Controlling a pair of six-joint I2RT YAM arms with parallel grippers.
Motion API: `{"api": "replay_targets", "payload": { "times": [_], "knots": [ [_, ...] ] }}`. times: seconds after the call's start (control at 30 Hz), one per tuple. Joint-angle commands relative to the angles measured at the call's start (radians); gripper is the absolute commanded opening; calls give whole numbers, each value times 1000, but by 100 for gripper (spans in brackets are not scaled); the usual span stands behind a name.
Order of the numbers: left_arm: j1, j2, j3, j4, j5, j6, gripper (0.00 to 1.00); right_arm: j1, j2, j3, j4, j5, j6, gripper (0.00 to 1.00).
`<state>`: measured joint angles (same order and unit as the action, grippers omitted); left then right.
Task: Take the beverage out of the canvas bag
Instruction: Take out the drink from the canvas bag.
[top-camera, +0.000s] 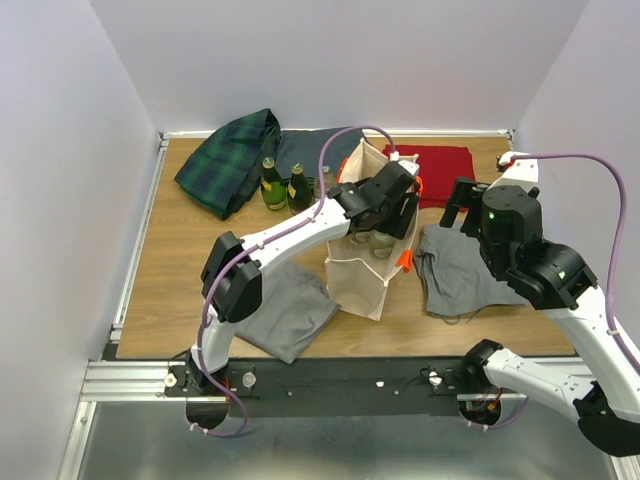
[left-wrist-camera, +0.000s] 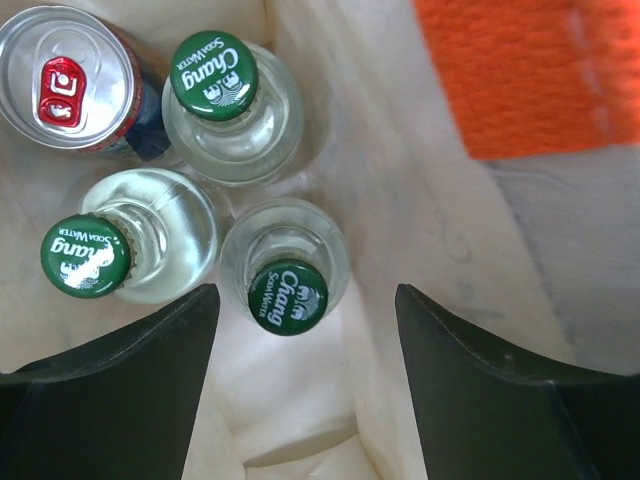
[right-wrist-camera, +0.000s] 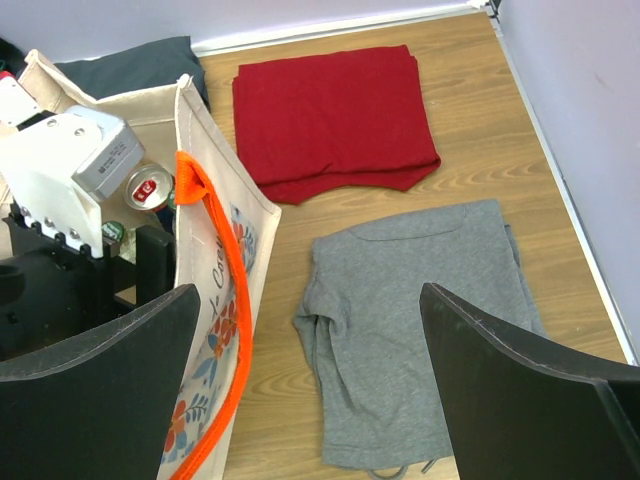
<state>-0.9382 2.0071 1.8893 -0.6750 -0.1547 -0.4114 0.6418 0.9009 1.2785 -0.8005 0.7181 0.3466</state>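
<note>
The cream canvas bag (top-camera: 362, 270) with orange handles (right-wrist-camera: 232, 300) stands mid-table. My left gripper (top-camera: 392, 212) hangs open over its mouth. In the left wrist view the open gripper (left-wrist-camera: 308, 330) looks down on three clear Chang soda water bottles with green caps (left-wrist-camera: 288, 296), (left-wrist-camera: 214, 76), (left-wrist-camera: 86, 256) and a can with a red tab (left-wrist-camera: 70, 80). The nearest cap lies just ahead of the jaws, untouched. My right gripper (right-wrist-camera: 310, 370) is open and empty, right of the bag, above a grey garment (right-wrist-camera: 420, 320).
Two dark green bottles (top-camera: 285, 186) stand left of the bag. A plaid cloth (top-camera: 228, 160) and a dark grey cloth (top-camera: 310, 150) lie at the back, a red cloth (top-camera: 440, 172) at the back right, and a grey cloth (top-camera: 290, 312) at the front left.
</note>
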Motion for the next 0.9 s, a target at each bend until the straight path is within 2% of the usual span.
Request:
{"api": "replay_targets", "payload": {
  "times": [0.0, 0.2, 0.23, 0.33, 0.67, 0.87],
  "knots": [
    [-7, 19, 34, -8, -48, -9, 81, 6, -13, 4, 24, 30, 6, 100],
    [-8, 30, 53, -6, -63, -9, 85, 6, -11, 7, 26, 29, 3, 100],
    [-7, 32, 57, -9, -66, -12, 93, 6, -13, 7, 24, 29, 3, 100],
    [-8, 38, 74, -14, -57, -15, 99, 6, -13, 4, 24, 34, 3, 100],
    [-7, 53, 108, -24, -20, -7, 99, 6, -11, 2, 29, 27, 6, 100],
    [-7, 56, 105, -18, -17, -7, 86, 4, -7, 5, 29, 26, 3, 100]
  ]
}}
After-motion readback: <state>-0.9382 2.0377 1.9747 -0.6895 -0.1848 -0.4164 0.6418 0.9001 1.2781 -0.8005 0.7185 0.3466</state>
